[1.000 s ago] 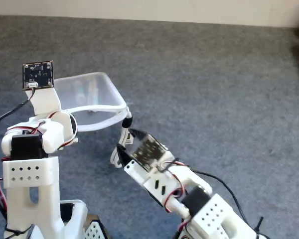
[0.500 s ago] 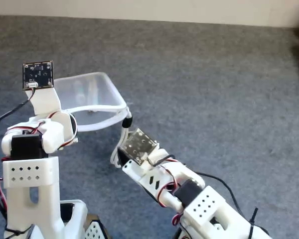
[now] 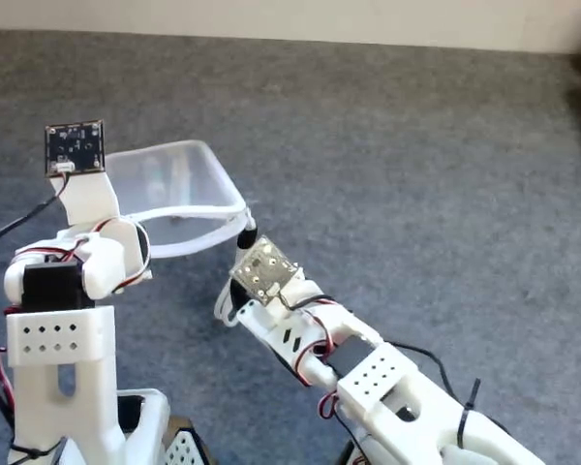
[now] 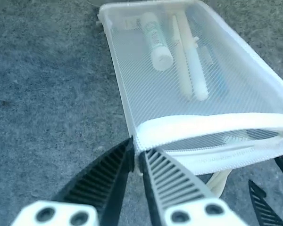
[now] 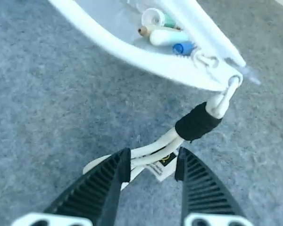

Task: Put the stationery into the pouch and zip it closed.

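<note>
A clear mesh pouch (image 3: pixel 174 184) with a white zip band is held up by its mouth end over the grey carpet, its mouth open. Inside lie pens (image 4: pixel 188 61) and a glue stick (image 4: pixel 155 40); their ends (image 5: pixel 167 28) show through the mouth. My left gripper (image 4: pixel 136 157) is shut on the pouch's near corner (image 4: pixel 141 134). The zipper's white pull cord (image 5: pixel 153 148), with a black wrap (image 5: pixel 195 123), hangs off the pouch's end. My right gripper (image 5: pixel 151 165) is open, its fingers either side of that cord and its tag. From above, the cord (image 3: pixel 240 250) runs under the right wrist (image 3: pixel 261 271).
Grey carpet (image 3: pixel 426 165) spreads wide and bare to the right and behind the pouch. A pale wall strip (image 3: pixel 368 19) bounds the far side. The left arm's base (image 3: pixel 58 349) stands at the near left.
The right arm has come down and turned its wrist over the pull cord. The left arm and pouch have stayed put.
</note>
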You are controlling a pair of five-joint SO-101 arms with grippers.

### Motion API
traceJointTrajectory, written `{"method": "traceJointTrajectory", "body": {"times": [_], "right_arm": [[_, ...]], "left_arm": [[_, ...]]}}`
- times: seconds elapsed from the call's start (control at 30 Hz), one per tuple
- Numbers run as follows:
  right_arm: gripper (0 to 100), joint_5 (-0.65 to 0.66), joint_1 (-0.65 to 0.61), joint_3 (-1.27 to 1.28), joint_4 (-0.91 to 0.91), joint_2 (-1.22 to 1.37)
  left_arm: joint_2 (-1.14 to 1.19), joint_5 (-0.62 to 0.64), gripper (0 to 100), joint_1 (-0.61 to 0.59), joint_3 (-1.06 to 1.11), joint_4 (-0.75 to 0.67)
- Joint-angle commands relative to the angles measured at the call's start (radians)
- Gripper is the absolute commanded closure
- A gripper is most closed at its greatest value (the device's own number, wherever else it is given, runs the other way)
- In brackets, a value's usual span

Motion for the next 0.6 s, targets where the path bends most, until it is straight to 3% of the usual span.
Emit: {"method": "traceJointTrajectory", "body": {"times": [0.0,0.17,0.57], "right_arm": [[85.7,-0.040,0.024,-0.064,-0.099,0.019],[85.7,-0.138,0.064,-0.071,-0.196,0.077],[85.7,-0.138,0.070,-0.071,-0.564,0.348]], "left_arm": [[0.002,-0.005,99,-0.010,-0.010,-0.029],[0.002,-0.006,99,-0.010,-0.010,-0.029],[0.002,-0.006,99,-0.010,-0.010,-0.029]]}}
